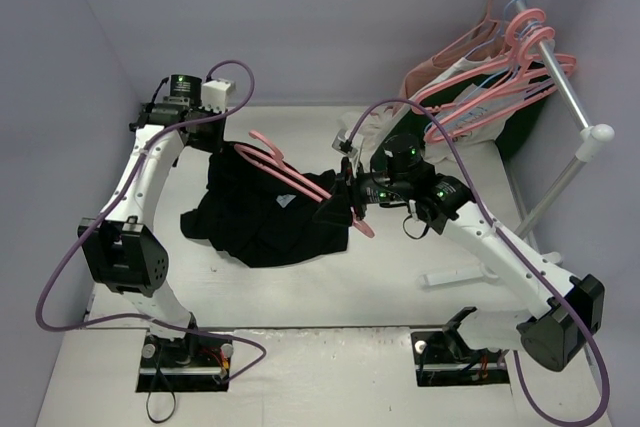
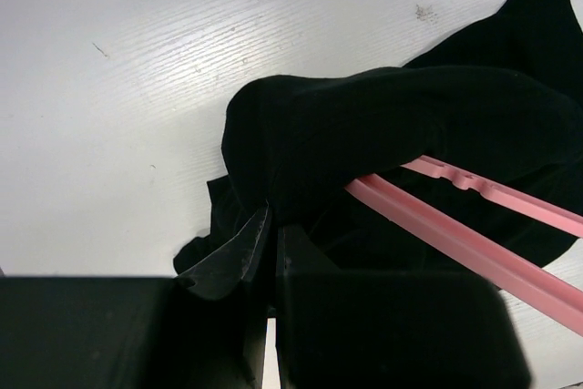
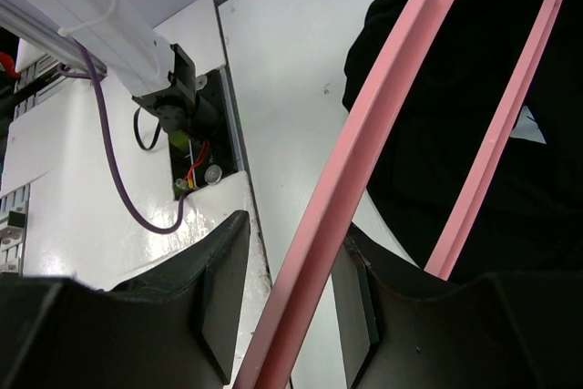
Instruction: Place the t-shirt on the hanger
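The black t-shirt [image 1: 262,222] lies bunched on the white table between the arms. The pink hanger [image 1: 300,179] runs slantwise across it, its hook at the far left and one end under the fabric. My left gripper [image 1: 222,145] is shut on a fold of the t-shirt [image 2: 364,125] and holds it raised over the hanger's bars [image 2: 474,243]; its own fingers [image 2: 271,220] show. My right gripper [image 1: 350,197] is at the hanger's near right end. In the right wrist view its jaws [image 3: 291,225] stand apart with the hanger bar [image 3: 383,116] between them, beside the t-shirt [image 3: 437,88].
A clothes rack [image 1: 570,97] stands at the back right with several pink hangers [image 1: 500,67], pale garments [image 1: 440,77] and a dark green one [image 1: 525,122]. A white strip [image 1: 455,275] lies on the table by the right arm. Grey walls close in the back and sides.
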